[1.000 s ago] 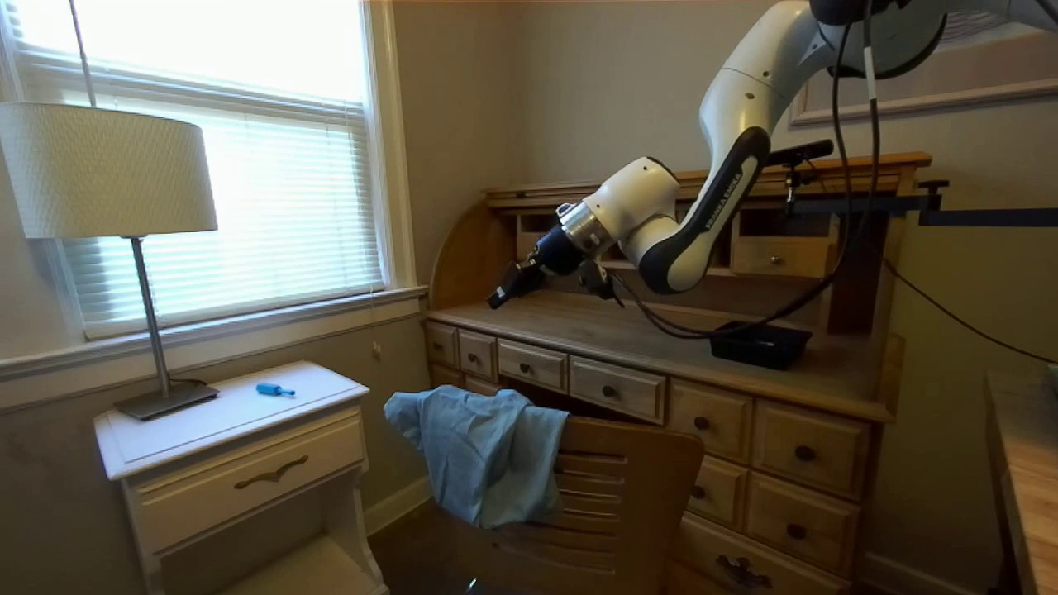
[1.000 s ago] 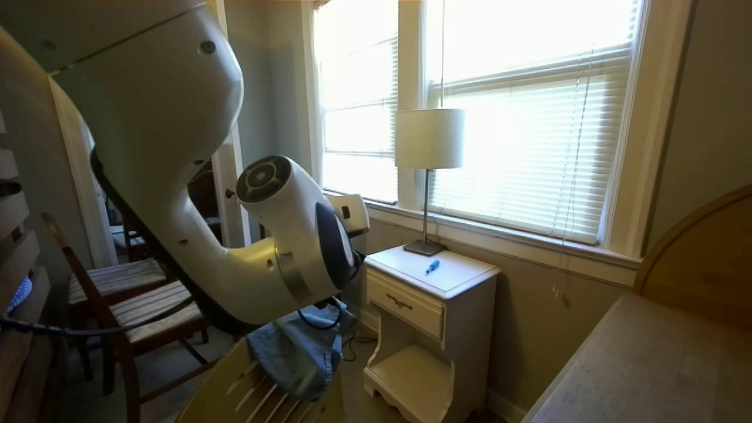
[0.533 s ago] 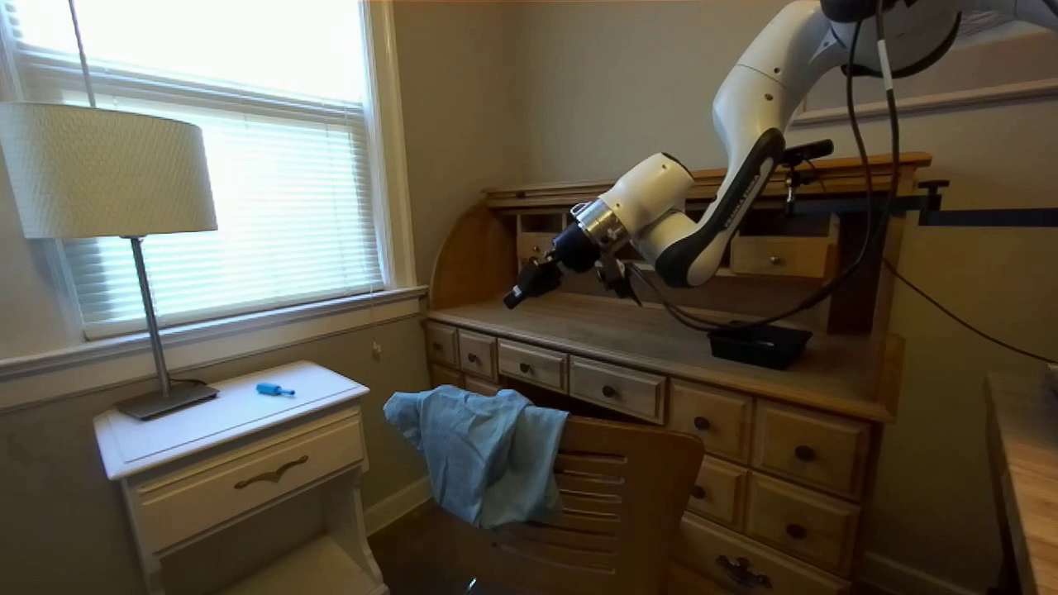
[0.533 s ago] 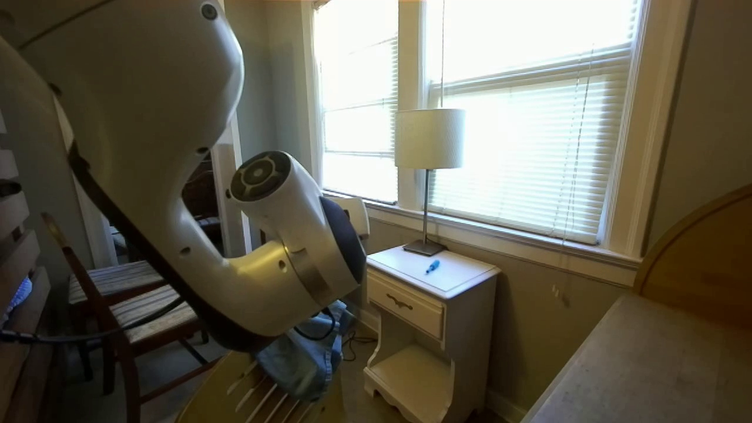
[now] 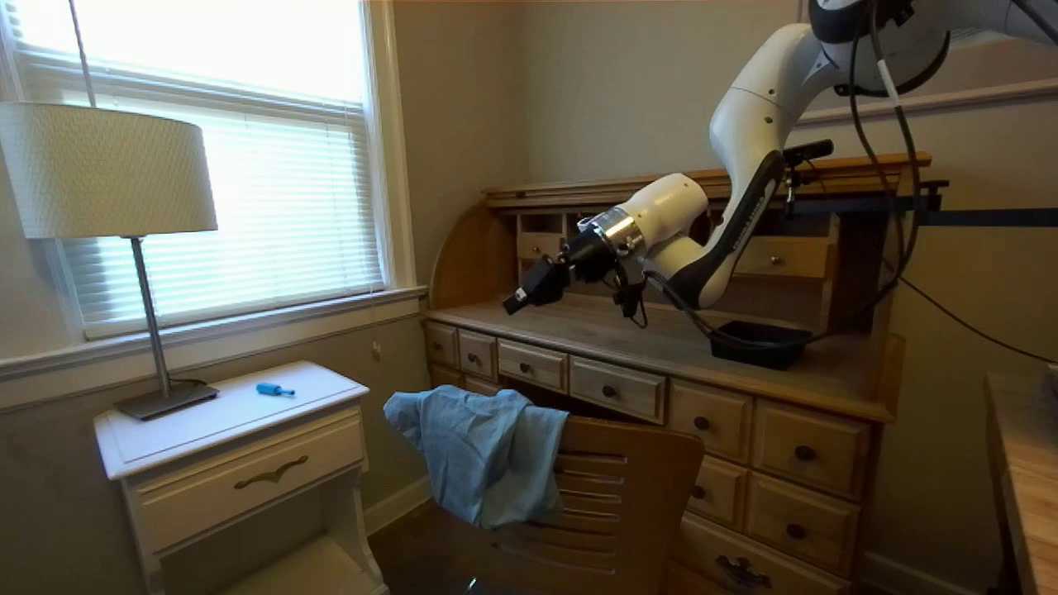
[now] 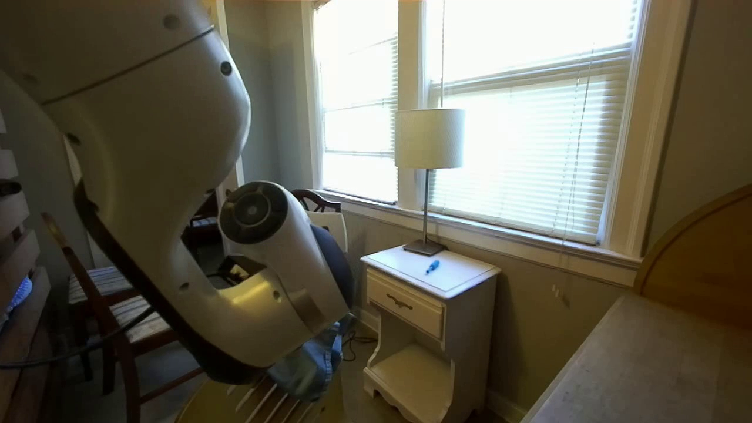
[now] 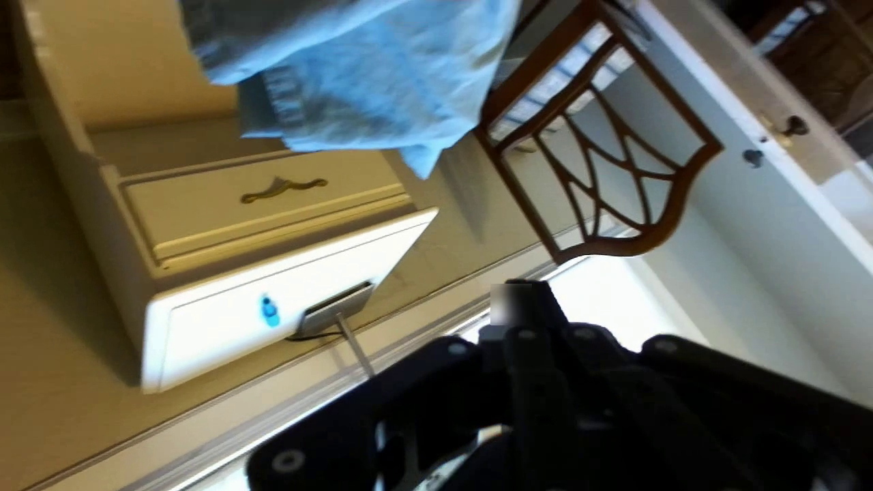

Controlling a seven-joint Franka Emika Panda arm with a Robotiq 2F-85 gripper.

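Wrist view shows the gripper (image 7: 522, 299) pinched narrow, open air separating it from blue cloth (image 7: 389, 85) and nightstand edge (image 7: 293, 260).

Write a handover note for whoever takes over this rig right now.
Jaws: shut, raised in the air, nothing visible between them.
Things: a crumpled light-blue cloth is draped over the slatted wooden chair back; a small bright-blue tool-like object lies on the white one-drawer nightstand; a black rectangular tray sits on the brown wooden desk.
Done: no grasp in place.
Left: any pick-up, likely starting by opening the jaws.
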